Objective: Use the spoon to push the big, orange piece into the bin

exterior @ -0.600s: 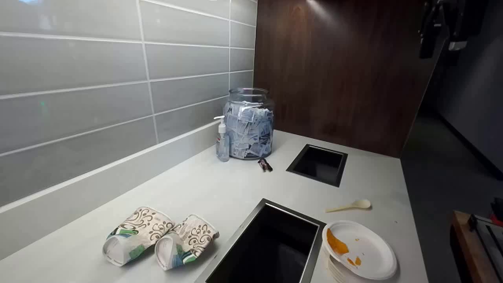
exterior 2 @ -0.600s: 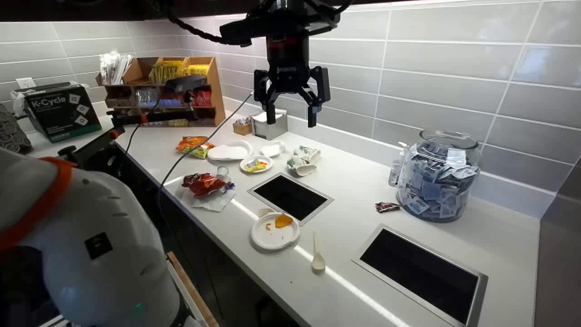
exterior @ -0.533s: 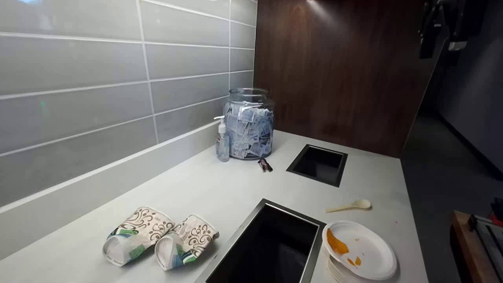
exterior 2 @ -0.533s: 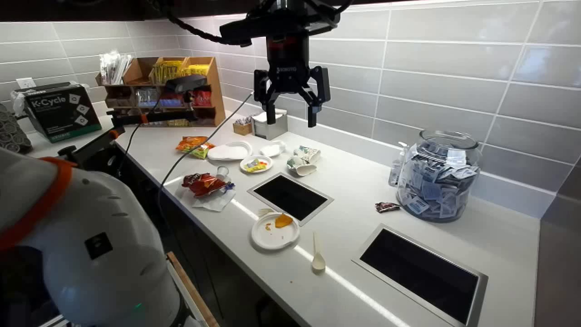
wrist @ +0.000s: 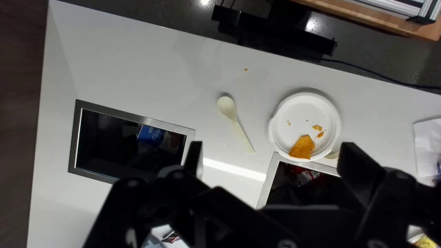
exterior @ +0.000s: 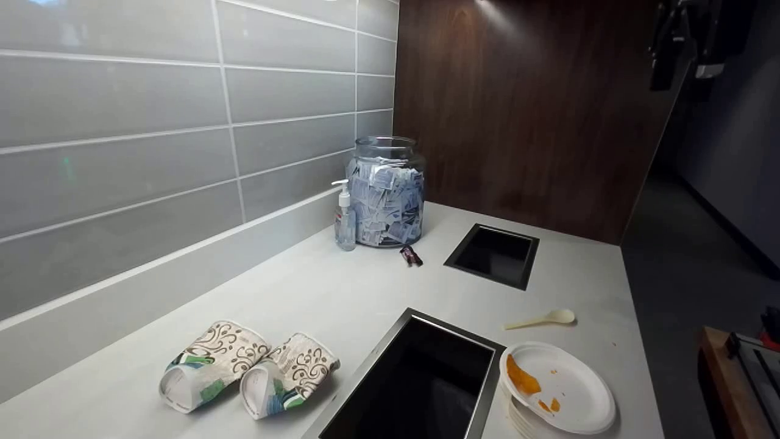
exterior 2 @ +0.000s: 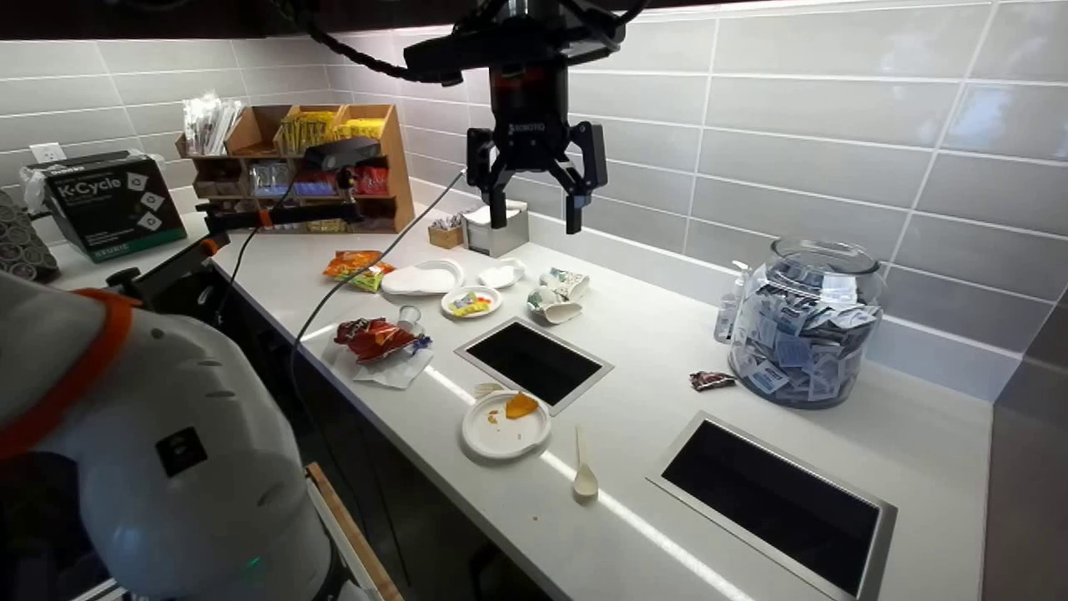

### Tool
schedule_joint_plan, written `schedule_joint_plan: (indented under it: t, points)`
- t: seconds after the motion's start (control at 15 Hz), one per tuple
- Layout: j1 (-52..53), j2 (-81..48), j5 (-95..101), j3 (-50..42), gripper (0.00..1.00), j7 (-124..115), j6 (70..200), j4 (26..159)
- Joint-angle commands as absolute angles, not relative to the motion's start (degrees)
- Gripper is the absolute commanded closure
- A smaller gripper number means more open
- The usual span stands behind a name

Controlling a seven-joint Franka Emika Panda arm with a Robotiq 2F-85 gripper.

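Beside the bin, the plate is sitting with its edge at the rim, and the big orange piece is lying on that side, probably leaving only a short push. Apart from the plate, the spoon is resting on the worktop, likely offering grasping room. High above, the jaws are standing wide apart, holding and touching nothing.

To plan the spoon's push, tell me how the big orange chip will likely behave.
The big orange chip is probably brittle: smaller orange fragments lie near it on the white plate. It looks thin, so likely light. It reaches the plate's raised rim, which may hinder sliding.
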State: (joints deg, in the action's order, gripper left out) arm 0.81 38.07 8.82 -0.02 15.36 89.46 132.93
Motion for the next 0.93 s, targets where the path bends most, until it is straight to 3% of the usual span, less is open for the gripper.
schedule_joint_plan:
  t: [0.0, 0.87]
  points:
    - [2.04, 38.0, 9.28, -0.87, 0.0, 14.79, 89.19, 132.74]
    - [9.2, 33.17, 4.12, -4.8, 0.0, 32.25, 125.17, 153.57]
